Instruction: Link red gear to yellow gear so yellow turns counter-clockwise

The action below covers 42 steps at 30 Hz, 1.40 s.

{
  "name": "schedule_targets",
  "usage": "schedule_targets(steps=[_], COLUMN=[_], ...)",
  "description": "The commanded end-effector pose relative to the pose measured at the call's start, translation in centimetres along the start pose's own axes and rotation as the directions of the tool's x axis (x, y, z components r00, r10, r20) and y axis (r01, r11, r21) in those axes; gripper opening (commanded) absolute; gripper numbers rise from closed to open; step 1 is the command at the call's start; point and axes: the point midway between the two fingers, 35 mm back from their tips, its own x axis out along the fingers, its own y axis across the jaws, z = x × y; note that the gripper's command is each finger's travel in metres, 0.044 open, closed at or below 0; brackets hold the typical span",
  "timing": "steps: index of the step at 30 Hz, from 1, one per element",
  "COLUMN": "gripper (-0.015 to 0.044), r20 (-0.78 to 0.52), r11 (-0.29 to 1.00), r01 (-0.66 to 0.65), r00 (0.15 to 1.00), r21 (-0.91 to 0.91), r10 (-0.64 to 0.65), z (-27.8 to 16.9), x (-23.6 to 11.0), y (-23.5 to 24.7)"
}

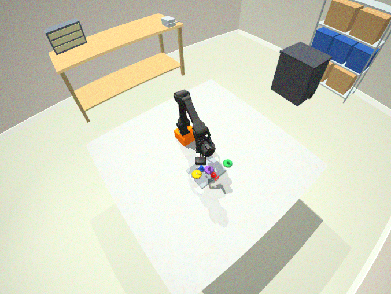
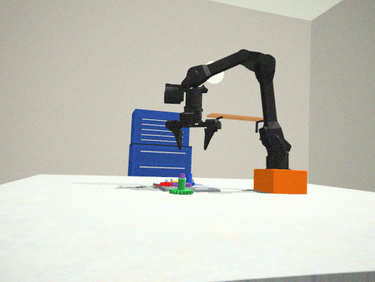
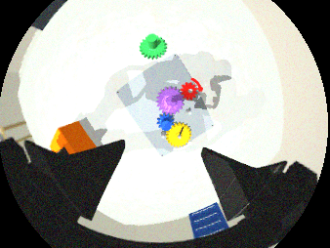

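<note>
The grey board [image 1: 202, 183] [image 3: 134, 104] lies on the table. The red gear [image 1: 213, 176] [image 3: 185, 91] and the yellow gear [image 1: 195, 173] [image 3: 179, 135] are on it. The purple gear [image 1: 209, 169] [image 3: 168, 101] sits on the board beside the red gear. The small blue gear [image 1: 201, 168] [image 3: 165, 122] is between the purple and yellow gears, its teeth close to both. Bare pegs show near the yellow gear and between the red and yellow gears. The green gear [image 1: 227, 162] [image 2: 181, 191] [image 3: 153, 47] stands on the table off the board. My gripper [image 2: 192, 149] [image 3: 165, 147] is wide open and empty, high above the board.
The orange base block [image 1: 184, 136] [image 2: 280, 181] [image 3: 78, 137] carries the arm on the side of the board away from the red arrow. A wooden bench, a dark cabinet and a shelf stand off the white surface. The arm's shadow falls across part of the board.
</note>
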Motion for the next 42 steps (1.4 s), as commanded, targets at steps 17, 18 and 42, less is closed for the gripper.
schedule_targets(steps=[17,18,42], gripper=[0.0440,0.0440,0.0440], r20=[0.012,0.011,0.021], r11=[1.000,1.000,1.000], r01=[-0.004,-0.004,-0.025], r00=[1.000,1.000,0.999], r21=[-0.008,-0.014,0.004], r10=[0.004,0.004,0.025], z=[10.4,11.3,19.0], x=[-1.7,-1.8,-4.6], y=[6.9,8.0,26.8])
